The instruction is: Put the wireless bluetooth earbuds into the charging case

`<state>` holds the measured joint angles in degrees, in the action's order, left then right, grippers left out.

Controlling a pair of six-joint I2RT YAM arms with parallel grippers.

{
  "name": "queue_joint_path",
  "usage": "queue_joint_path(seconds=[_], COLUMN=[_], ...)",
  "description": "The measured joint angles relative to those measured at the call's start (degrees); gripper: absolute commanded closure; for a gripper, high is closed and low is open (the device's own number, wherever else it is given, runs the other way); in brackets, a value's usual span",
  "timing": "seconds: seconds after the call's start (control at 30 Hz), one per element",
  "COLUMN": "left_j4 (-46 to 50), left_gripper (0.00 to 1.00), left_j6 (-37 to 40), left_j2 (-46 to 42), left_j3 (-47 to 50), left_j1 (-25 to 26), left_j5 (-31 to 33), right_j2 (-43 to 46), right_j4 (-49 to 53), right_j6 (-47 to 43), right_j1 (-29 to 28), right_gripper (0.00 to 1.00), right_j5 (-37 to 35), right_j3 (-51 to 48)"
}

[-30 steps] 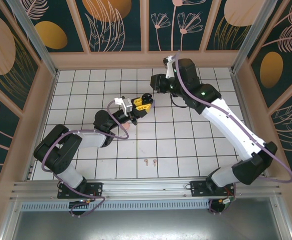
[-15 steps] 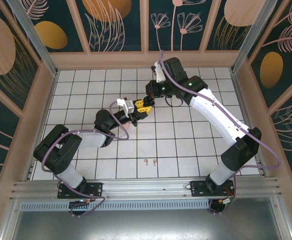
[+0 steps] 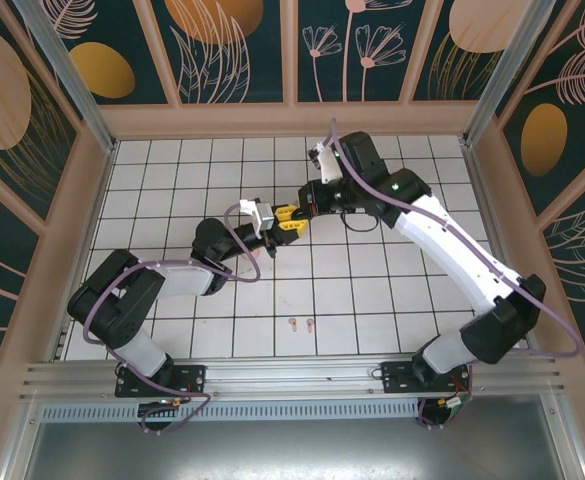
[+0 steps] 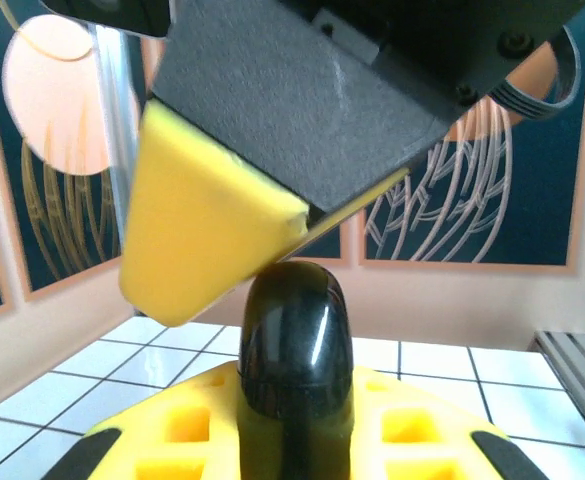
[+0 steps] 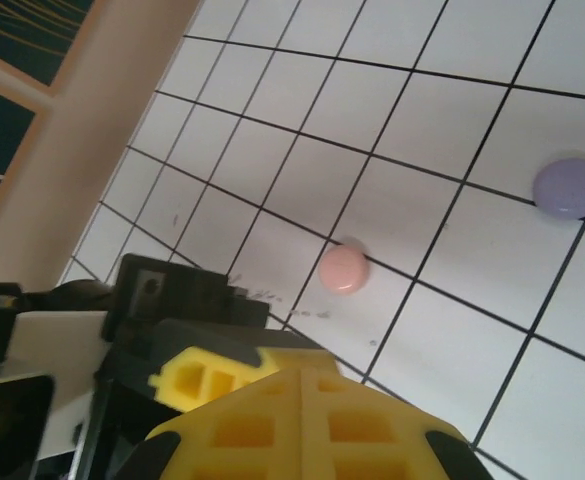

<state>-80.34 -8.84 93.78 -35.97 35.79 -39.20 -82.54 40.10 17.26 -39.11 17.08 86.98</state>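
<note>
Pink case (image 5: 343,268) and lilac case (image 5: 570,187) lie shut on the tiles, contents hidden. The left gripper (image 3: 292,222) holds a black charging case. The right gripper (image 3: 310,205), jaws closed, now presses in right above it (a second ago it hung back, slightly ajar). The pink earbuds (image 3: 293,323) sit unmoved near the front edge.

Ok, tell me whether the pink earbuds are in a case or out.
Out. Both pink earbuds lie loose on the white tiled table, side by side near its front edge, with no case around them.
</note>
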Motion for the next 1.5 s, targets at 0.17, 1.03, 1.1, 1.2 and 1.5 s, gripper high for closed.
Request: queue_joint_path(seconds=[0.17,1.03,1.1,1.2,1.5], left_j4=[0.0,31.52,31.15,31.76,35.19], left_gripper=[1.0,1.0,1.0,1.0,0.98], left_j6=[-0.92,-41.94,-45.77,-50.07,-59.78], left_j2=[0.0,12.94,13.6,14.71,20.46], left_j3=[-0.15,-10.16,-10.19,-11.3,-17.33], left_j1=[0.04,-0.37,-0.37,-0.37,-0.17], left_j5=[1.57,17.29,17.25,17.25,17.81], right_j2=[5.99,15.74,15.41,14.86,14.08], right_j4=[-0.94,-13.64,-14.71,-16.39,-18.34], right_j6=[3.93,13.05,12.83,12.66,12.2], right_j1=[1.62,9.2,9.33,9.53,9.79], right_gripper=[0.92,0.61,0.59,0.57,0.55], right_j5=[-2.56,-10.19,-10.16,-10.08,-9.94], right_j3=[-4.07,-27.04,-27.19,-27.98,-29.24])
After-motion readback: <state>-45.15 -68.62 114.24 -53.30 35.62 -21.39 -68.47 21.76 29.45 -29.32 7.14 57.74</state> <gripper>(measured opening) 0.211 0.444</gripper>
